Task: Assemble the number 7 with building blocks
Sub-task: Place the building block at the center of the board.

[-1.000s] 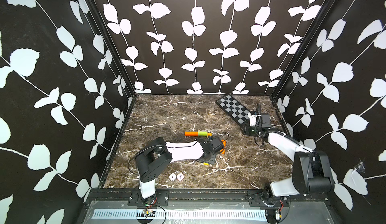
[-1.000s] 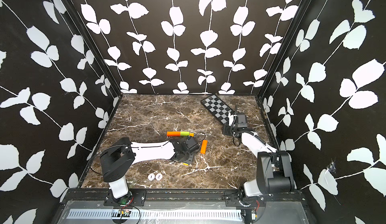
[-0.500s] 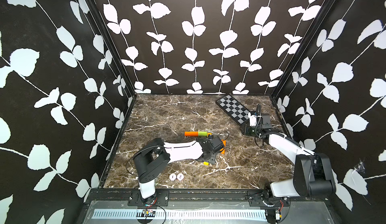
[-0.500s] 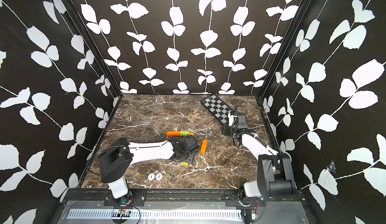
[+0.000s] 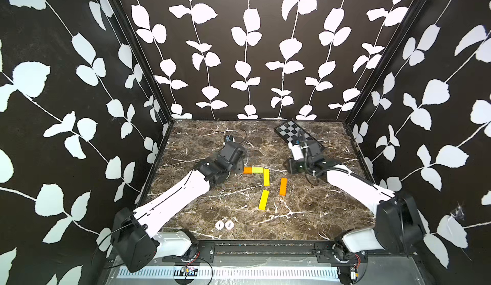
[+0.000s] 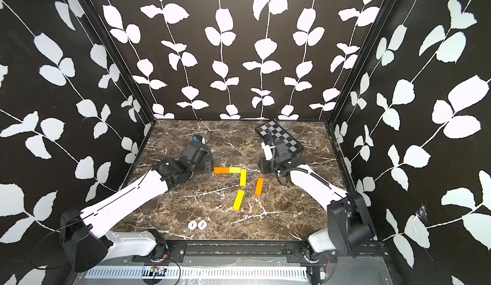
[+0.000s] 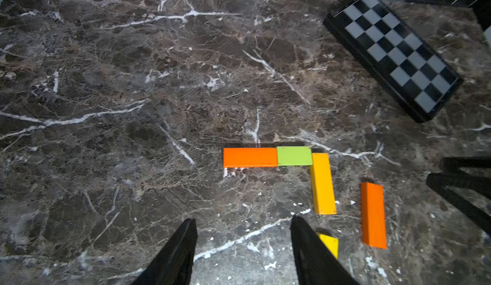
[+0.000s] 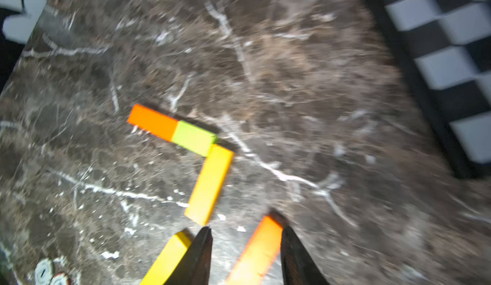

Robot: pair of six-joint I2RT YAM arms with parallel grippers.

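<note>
Left gripper (image 7: 242, 218) is spread and empty, near the partial number 7 (image 5: 266, 177). Right gripper (image 8: 245, 228) is spread; the loose orange bar (image 8: 255, 254) lies near its fingertips, ungripped.

In both top views an orange bar (image 5: 247, 170) and a shorter yellow-green bar (image 5: 257, 170) lie flat, end to end, as a horizontal stroke. A yellow bar (image 5: 266, 177) runs down from its end. A second yellow bar (image 5: 263, 200) lies tilted below, apart. A loose orange bar (image 5: 283, 186) lies beside them.
</note>
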